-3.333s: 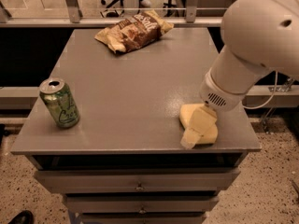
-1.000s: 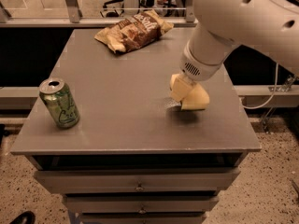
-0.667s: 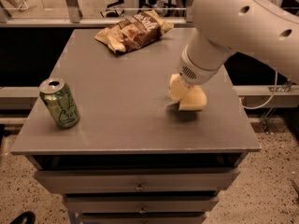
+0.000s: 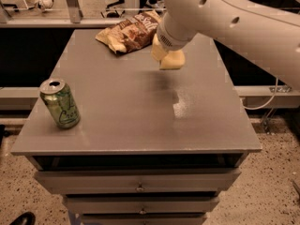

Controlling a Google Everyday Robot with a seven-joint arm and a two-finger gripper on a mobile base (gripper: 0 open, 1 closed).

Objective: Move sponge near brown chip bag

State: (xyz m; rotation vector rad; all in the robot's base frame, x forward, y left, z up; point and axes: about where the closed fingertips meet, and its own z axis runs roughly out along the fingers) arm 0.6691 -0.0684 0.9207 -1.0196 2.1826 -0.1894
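The pale yellow sponge (image 4: 172, 60) hangs under my gripper (image 4: 162, 52), which is shut on it and holds it above the grey table (image 4: 122, 111); a shadow lies on the tabletop below it. The big white arm covers most of the gripper from above. The wrinkled brown chip bag (image 4: 129, 32) lies at the table's far edge, just to the left of the sponge and a little behind it. The two are close, and I cannot tell whether they touch.
A green soda can (image 4: 60, 103) stands upright near the table's front left corner. A pale patch of glare marks the tabletop right of centre. Drawers (image 4: 139, 187) sit under the table's front edge. A railing runs behind the table.
The gripper has lifted the sponge from the front right of the table and carried it back and left, to just beside the chip bag. The can and the bag have not moved.
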